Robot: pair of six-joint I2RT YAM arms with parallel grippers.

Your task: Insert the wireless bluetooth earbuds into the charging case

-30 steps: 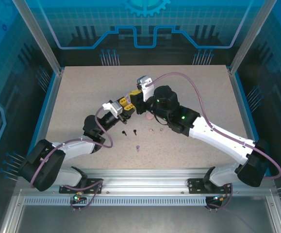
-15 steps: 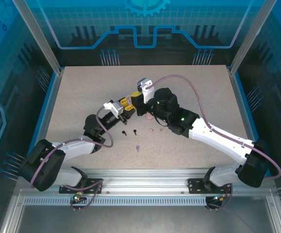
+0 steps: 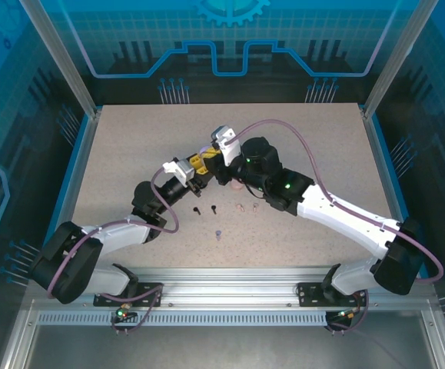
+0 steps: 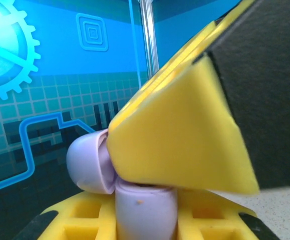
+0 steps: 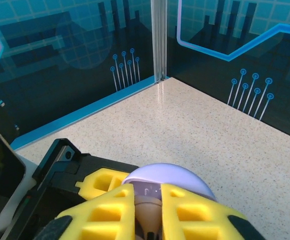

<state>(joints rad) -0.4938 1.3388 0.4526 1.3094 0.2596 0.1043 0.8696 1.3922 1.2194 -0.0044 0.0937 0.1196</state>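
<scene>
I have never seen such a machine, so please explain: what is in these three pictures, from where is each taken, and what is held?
These are two robot arms bolted to a table. One picture looks down from above; the other two come from a camera on each wrist. On the table lie two black earbuds, two pale pink earbuds and one purple earbud, all tiny. The left gripper, with yellow fingers, is shut on a round lilac case. The right gripper is close to that case; something small sits between its fingers, but I cannot tell what.
</scene>
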